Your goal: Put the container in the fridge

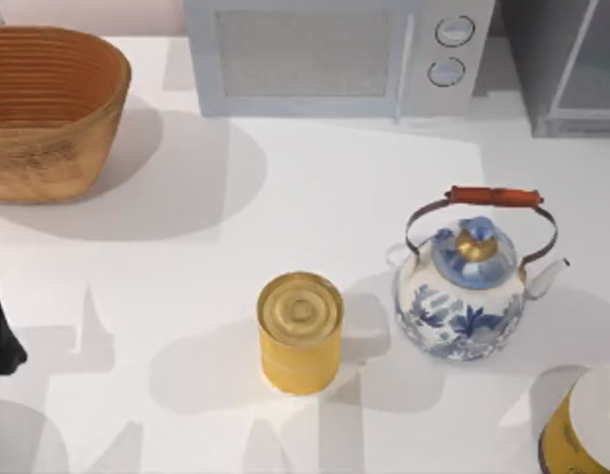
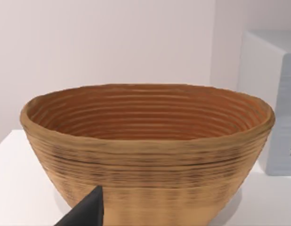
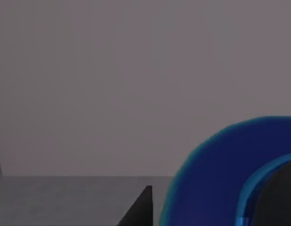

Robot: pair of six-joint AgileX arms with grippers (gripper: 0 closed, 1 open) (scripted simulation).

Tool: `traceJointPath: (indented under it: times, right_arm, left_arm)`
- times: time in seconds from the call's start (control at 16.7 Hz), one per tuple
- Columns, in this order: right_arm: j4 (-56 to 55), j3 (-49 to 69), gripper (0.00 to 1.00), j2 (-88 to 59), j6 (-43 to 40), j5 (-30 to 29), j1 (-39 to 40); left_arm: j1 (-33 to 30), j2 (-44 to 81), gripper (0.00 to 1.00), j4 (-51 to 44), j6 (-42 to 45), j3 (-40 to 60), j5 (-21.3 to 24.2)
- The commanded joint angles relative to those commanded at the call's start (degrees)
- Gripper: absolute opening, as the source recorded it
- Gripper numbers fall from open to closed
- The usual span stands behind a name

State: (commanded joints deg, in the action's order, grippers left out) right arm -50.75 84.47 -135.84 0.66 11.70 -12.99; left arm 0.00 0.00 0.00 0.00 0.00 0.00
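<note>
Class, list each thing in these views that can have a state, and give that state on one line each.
Yellow canister: upright, lid on, ungripped.
Teapot: upright, lid on, handle raised.
Woven basket: upright, nothing visible inside.
Microwave: door shut.
Fridge: partly visible, door position unclear.
Left end effector: facing the basket.

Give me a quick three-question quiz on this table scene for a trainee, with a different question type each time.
1. True or false: the yellow container already stands inside the fridge.
2. In the top view, what stands just right of the container? A a mug; B a teapot; C a plate.
3. Fill in: the woven basket sits at the table's far ___ corner.

Key: 1 false, it stands on the open table. 2 B. 3 left.
</note>
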Motion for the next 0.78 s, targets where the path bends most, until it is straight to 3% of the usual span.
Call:
traceJointPath:
  times: [0.3,0.78]
  right_arm:
    - [0.50,0.69,0.01,-0.38,0.00,-0.12,0.09]
    - [0.50,0.69,0.61,-0.38,0.00,-0.12,0.09]
  left_arm:
    - [0.00,0.00,1.00,0.00,0.00,0.00,0.00]
    - [0.00,0.00,1.00,0.00,0.00,0.00,0.00]
